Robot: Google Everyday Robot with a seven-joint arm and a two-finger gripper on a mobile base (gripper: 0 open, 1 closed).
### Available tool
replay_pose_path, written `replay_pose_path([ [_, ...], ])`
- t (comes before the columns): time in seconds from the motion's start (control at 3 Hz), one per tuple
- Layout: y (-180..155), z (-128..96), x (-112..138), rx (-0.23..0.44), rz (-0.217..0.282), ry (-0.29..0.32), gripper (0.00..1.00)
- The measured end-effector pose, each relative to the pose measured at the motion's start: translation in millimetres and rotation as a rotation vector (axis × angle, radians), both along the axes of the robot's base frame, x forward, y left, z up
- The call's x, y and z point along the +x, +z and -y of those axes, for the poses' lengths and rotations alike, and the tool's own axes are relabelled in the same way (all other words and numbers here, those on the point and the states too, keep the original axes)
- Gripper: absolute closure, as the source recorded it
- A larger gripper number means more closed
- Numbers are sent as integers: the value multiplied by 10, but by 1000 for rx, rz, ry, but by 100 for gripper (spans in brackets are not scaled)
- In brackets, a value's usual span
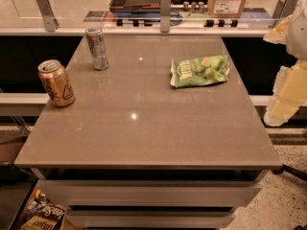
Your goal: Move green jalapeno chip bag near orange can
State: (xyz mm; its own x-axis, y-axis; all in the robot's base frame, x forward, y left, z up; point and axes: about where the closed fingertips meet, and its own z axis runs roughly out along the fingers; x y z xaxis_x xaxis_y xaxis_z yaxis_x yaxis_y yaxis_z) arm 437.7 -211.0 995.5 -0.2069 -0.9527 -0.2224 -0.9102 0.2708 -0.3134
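Lying crinkled, green jalapeno chip bag (199,71) | cylindrical orange can (56,83) | gripper (286,96) right, state unclear

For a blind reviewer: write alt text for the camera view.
A green jalapeno chip bag lies right-rear on a grey table; an orange can stands at its left edge, a silver can farther back. The hand hangs beyond the right edge.

The green jalapeno chip bag (199,71) lies flat on the right side of the grey worktop (144,138). The orange can (56,83) stands upright near the left edge, with a slim silver can (97,48) standing farther back. The claw (283,104) hangs beyond the worktop's right edge, apart from the bag.
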Motion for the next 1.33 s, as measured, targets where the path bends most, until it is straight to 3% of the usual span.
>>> replay_pose_path([
  [0.33,1,0,0,0,0,0,0],
  [0.67,5,42,284,-28,12,-30,0],
  [1.33,-188,12,1330,67,47,-59,0],
])
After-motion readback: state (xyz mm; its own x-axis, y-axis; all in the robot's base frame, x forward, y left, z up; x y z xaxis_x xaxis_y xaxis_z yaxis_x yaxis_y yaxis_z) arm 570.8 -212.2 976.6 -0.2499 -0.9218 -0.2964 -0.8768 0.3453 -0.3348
